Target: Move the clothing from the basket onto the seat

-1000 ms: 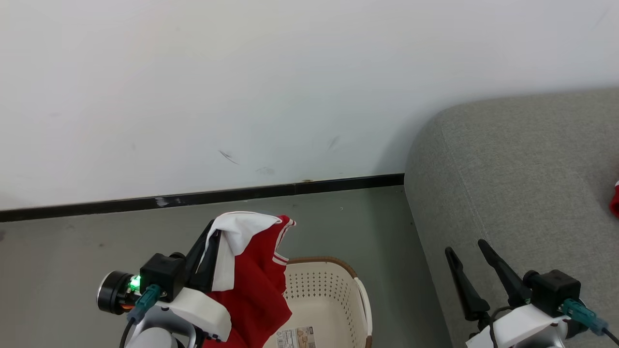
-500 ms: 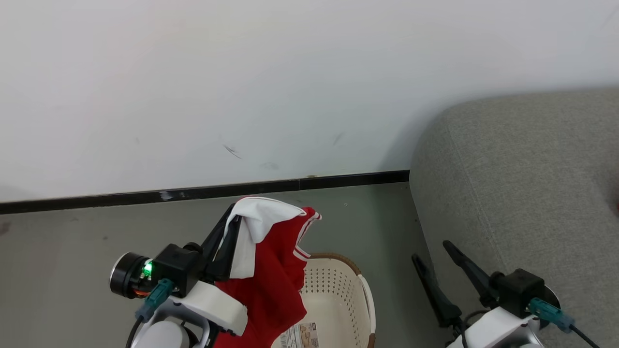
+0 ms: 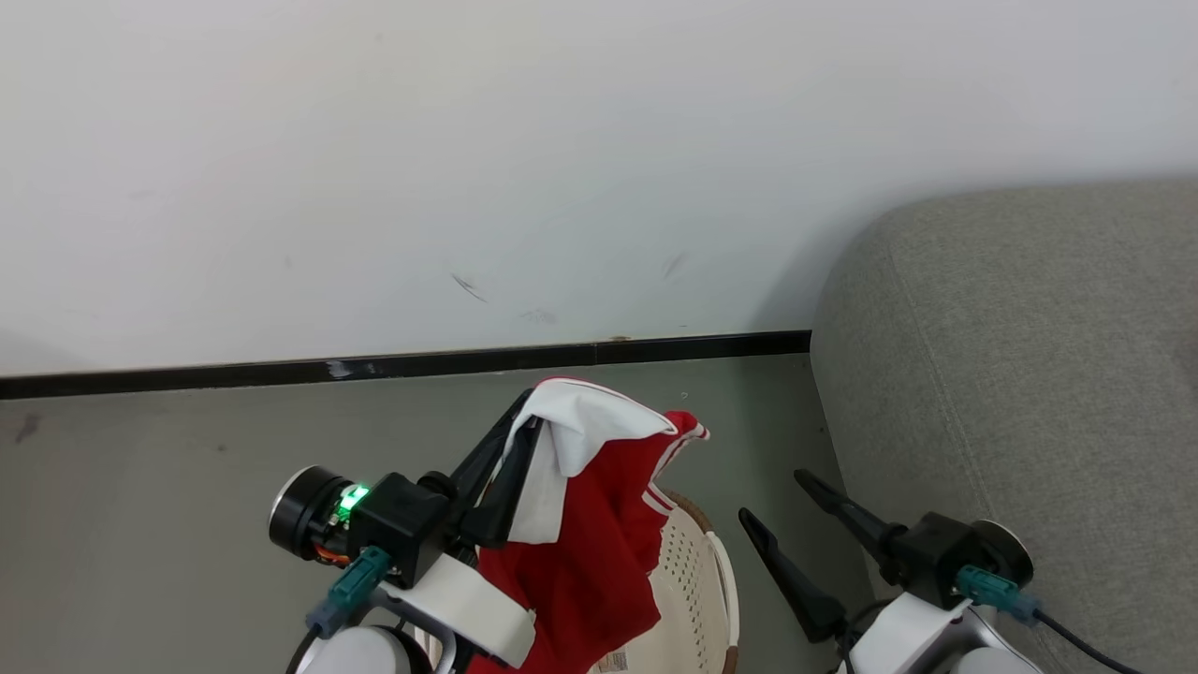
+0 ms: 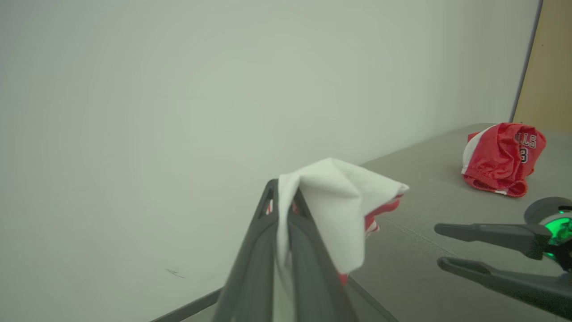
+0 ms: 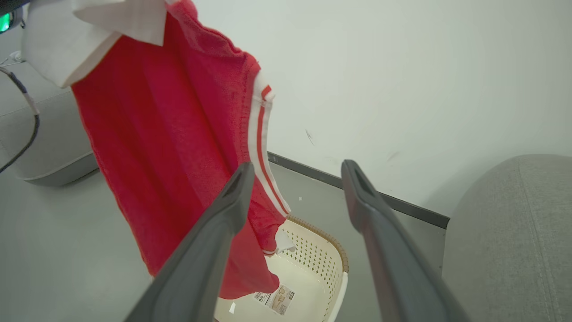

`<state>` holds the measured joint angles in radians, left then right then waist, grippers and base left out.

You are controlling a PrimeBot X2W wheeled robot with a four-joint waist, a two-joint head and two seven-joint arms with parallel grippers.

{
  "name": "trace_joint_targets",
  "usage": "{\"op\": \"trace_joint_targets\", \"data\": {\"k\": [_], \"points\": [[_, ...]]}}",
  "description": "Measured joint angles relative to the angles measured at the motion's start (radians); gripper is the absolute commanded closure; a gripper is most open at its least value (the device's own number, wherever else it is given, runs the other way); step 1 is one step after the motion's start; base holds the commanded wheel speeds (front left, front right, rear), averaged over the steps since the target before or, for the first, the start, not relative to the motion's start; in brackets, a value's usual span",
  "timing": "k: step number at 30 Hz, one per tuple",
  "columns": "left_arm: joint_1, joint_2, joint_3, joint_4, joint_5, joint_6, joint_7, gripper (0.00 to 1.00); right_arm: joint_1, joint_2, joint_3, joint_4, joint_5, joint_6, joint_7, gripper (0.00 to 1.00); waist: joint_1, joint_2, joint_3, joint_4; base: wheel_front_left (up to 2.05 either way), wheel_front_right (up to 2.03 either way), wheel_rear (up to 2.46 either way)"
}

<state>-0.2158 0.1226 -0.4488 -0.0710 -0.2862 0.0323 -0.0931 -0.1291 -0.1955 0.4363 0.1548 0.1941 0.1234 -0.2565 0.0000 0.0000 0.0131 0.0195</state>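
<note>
- The left gripper point(image 3: 526, 423) is pinching the white top of the red clothing point(image 3: 585, 562) and holds it up in the air
- The clothing hangs down over the basket point(image 3: 700, 580) on the floor
- The right gripper point(image 3: 773, 496) is spread wide with nothing in it, near the big grey seat point(image 3: 1029, 393)

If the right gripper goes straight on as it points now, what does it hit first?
Likely the red garment: ahead of the open right gripper is its hanging cloth, then the wall.
</note>
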Motion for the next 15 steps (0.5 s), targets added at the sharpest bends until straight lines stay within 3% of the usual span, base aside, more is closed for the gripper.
{"op": "trace_joint_targets", "data": {"k": [15], "points": [[-0.019,-0.018,-0.082,-0.123,0.007,-0.036,0.06,1.0,-0.107,-0.042,0.153,0.044,0.018,0.0,0.0,0.0,0.0,0.0,-0.005,0.028,0.0,0.0,0.0]]}}
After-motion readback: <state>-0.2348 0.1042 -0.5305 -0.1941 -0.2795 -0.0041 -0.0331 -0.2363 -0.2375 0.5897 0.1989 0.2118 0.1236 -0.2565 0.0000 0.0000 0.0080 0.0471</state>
